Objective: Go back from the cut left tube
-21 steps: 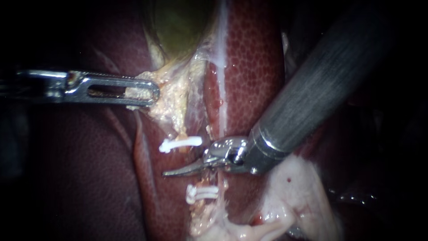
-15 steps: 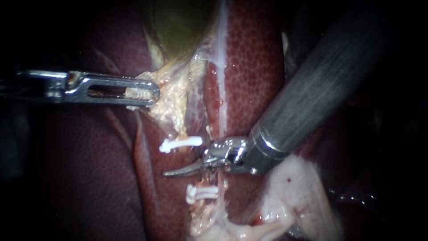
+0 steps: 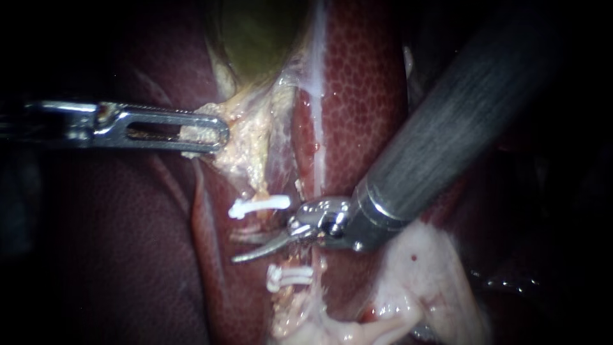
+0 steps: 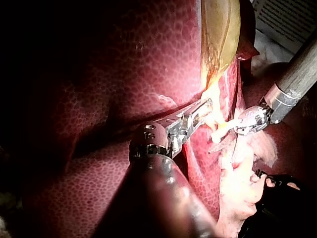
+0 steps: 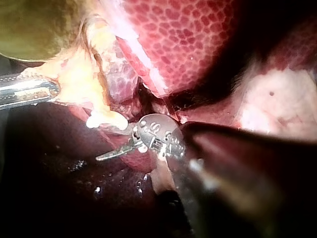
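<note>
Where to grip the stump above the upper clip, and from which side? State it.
Grip the stump just above the upper clip, across its width, probably from the view's left: it runs vertically under the left instrument, and the right instrument crowds the other side.

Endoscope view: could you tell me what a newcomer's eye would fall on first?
The right instrument dominates: its thick dark shaft comes in from upper right, jaws slightly parted between an upper clip and a lower clip, both white. At left, the left instrument grips pale tissue below the greenish gallbladder.
</note>
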Tool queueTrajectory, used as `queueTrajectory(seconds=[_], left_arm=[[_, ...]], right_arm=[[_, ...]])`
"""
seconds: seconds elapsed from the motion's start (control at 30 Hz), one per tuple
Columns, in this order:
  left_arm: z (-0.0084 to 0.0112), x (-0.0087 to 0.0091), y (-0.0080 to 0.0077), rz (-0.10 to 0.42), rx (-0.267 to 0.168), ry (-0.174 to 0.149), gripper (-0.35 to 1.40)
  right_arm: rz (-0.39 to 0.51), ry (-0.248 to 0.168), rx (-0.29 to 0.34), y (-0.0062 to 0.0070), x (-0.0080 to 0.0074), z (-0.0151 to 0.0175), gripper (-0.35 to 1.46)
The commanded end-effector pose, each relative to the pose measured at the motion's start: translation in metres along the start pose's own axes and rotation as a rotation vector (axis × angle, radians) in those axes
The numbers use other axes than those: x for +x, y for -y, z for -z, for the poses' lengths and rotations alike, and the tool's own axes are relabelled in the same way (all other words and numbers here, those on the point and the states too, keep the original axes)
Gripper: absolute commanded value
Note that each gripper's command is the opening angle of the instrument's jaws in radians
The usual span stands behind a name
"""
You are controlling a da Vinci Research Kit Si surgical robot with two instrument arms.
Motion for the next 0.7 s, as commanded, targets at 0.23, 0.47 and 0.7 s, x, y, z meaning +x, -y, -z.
queueTrajectory(seconds=[0.23, 0.47, 0.7], left_arm=[[0.0, 0.0, 0.0, 0.0, 0.0, 0.0, -0.27], [0.0, 0.0, 0.0, 0.0, 0.0, 0.0, -0.27], [0.0, 0.0, 0.0, 0.0, 0.0, 0.0, -0.27]], right_arm=[[0.047, -0.018, -0.022, 0.0005, -0.0002, 0.0002, 1.31], [0.195, -0.025, -0.07, 0.0027, -0.001, 0.0021, 1.43], [0.267, -0.034, -0.138, 0.0045, -0.0006, 0.0073, 1.45]])
